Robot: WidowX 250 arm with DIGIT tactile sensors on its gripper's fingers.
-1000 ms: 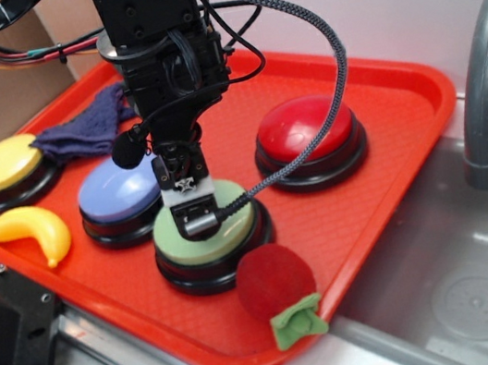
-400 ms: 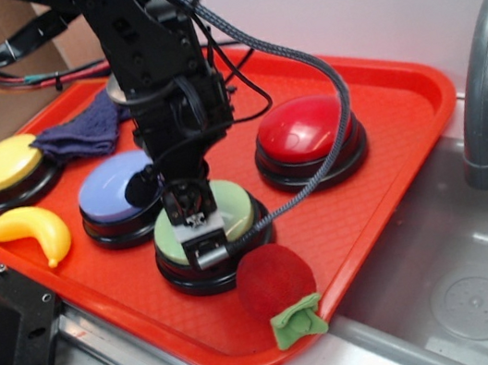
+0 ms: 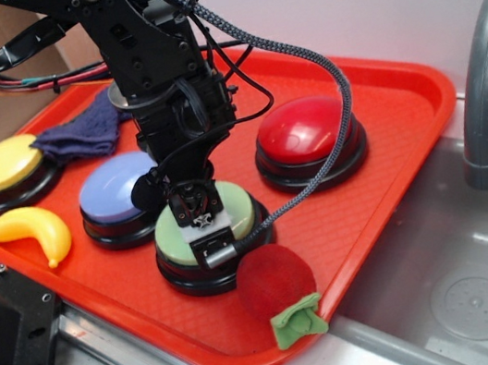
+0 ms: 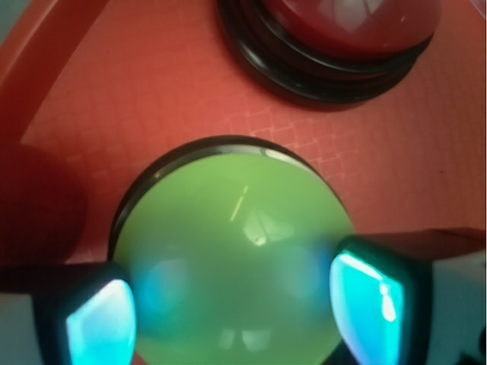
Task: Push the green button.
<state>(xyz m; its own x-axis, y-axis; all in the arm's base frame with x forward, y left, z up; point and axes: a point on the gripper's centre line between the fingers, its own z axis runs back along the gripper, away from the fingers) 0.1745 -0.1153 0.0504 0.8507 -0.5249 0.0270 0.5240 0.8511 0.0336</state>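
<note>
My gripper (image 3: 202, 230) sits low at centre frame on the green button's (image 4: 232, 255) dome, fingers (image 4: 99, 323) spread apart toward either side of it.

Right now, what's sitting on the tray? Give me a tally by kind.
Dome buttons: 4 (green button, red button, lavender-blue button, yellow button)
Toy bananas: 1 (banana)
Plush balls: 1 (red ball with a green leaf)
Cloths: 1 (dark purple cloth)
Total: 7 things on the red tray.
</note>
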